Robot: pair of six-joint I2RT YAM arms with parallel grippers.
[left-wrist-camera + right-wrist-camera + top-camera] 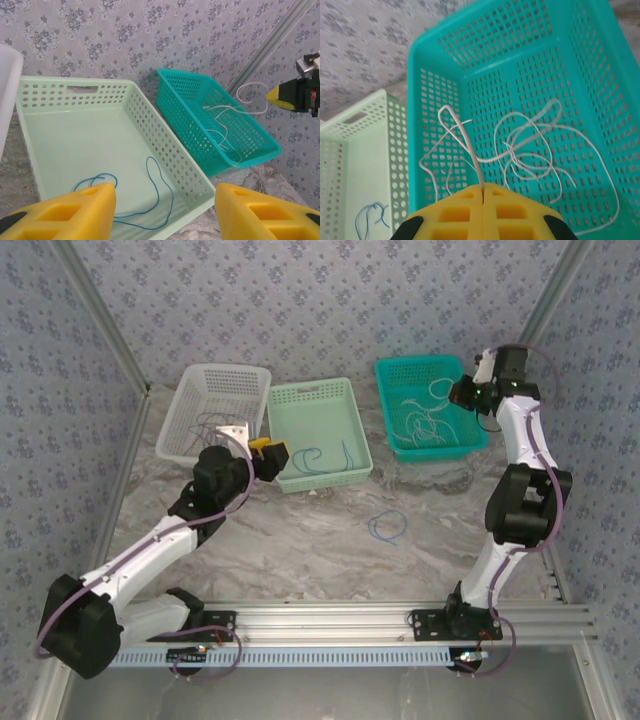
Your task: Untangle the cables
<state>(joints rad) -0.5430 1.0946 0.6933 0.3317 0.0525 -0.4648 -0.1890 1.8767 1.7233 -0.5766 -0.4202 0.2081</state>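
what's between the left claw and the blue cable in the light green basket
Nothing visible. The left claw hangs open over the edge of the light green basket, and the blue cable lies loose on the basket floor ahead of it, uncovered. The basket's walls stand around the cable, not over it.

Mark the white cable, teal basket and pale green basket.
white cable [468, 148]: right wrist view, raised strand.
teal basket [192, 127]: left wrist view, left wall.
pale green basket [310, 393]: top external view, far wall.

Three baskets, two blue cables, one dark cable, and several tangled white cables.
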